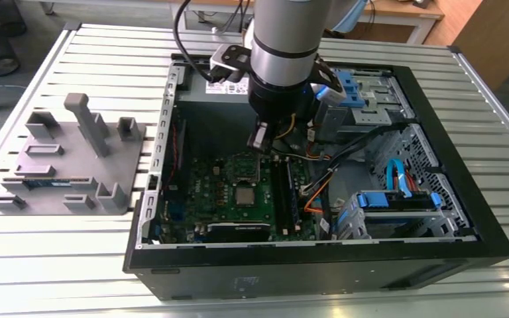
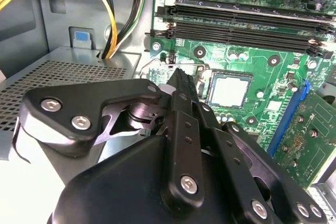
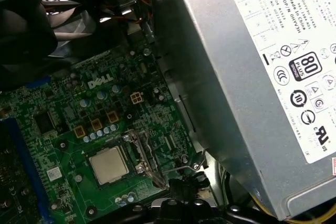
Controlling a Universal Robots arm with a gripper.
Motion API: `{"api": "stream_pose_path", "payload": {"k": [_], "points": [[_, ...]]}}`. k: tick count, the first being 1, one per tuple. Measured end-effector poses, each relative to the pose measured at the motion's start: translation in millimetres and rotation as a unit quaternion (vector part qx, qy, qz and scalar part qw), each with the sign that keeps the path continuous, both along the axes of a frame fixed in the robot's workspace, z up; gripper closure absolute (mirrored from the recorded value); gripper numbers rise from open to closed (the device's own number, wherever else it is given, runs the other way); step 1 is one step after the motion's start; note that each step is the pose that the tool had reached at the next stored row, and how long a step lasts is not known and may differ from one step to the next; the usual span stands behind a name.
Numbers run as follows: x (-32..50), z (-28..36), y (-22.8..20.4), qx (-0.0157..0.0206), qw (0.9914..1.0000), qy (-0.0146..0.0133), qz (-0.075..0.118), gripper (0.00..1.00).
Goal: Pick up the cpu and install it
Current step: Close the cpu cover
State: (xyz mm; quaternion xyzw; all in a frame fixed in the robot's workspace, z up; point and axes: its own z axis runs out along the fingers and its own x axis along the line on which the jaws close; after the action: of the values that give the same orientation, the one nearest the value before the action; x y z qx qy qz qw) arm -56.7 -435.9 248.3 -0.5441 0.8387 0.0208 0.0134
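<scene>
1. Looking down the second wrist view, I see the gripper (image 2: 178, 77) first: its black fingers (image 2: 182, 129) run together to a single narrow tip, so I read them as closed, with nothing pinched between them.
2. Hanging just above the green motherboard (image 2: 262, 72), the tip sits at the edge of the socket; whether it touches the board or the frame I cannot tell.
3. Just past the fingertips lies the cpu (image 2: 229, 90), its silvery top flat and level inside the socket, apart from the gripper. In the first wrist view the cpu (image 3: 108, 164) is seated the same way, with the thin metal socket lever (image 3: 144, 158) beside it, between chip and gripper.
4. A little further from the tip, I make out the black memory slots (image 2: 247, 24) running side by side across the board.
5. Off to the side of the gripper, the grey power supply (image 3: 252, 77) stands close, with yellow cables (image 2: 113, 9) curving down to it.
6. In the exterior view, the arm (image 1: 285, 53) reaches down into the open computer case (image 1: 449, 218), the gripper (image 1: 259, 147) low over the board and the cpu (image 1: 244, 195) just below it.
7. Farthest out, well clear of the gripper toward the exterior view's left, a grey parts holder (image 1: 69, 165) rests on the slatted table (image 1: 24, 265).
</scene>
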Motion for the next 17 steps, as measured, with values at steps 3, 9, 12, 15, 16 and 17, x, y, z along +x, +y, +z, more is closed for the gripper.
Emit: {"api": "stream_pose_path", "payload": {"k": [3,9,12,15,16,17], "points": [[0.0,0.0,-1.3,-0.0005,1.00000,-0.0001,0.002,0.89],[0.1,0.0,-4.2,-0.0016,0.99998,-0.0001,0.006,0.89],[0.0,0.0,-5.8,-0.0023,0.99997,-0.0001,0.008,0.89],[0.0,0.0,-7.2,-0.0031,0.99994,-0.0001,0.010,0.89],[0.0,0.0,-7.5,-0.0033,0.99994,-0.0001,0.011,0.89],[0.0,0.0,-7.9,-0.0036,0.99993,-0.0001,0.011,0.89]]}}
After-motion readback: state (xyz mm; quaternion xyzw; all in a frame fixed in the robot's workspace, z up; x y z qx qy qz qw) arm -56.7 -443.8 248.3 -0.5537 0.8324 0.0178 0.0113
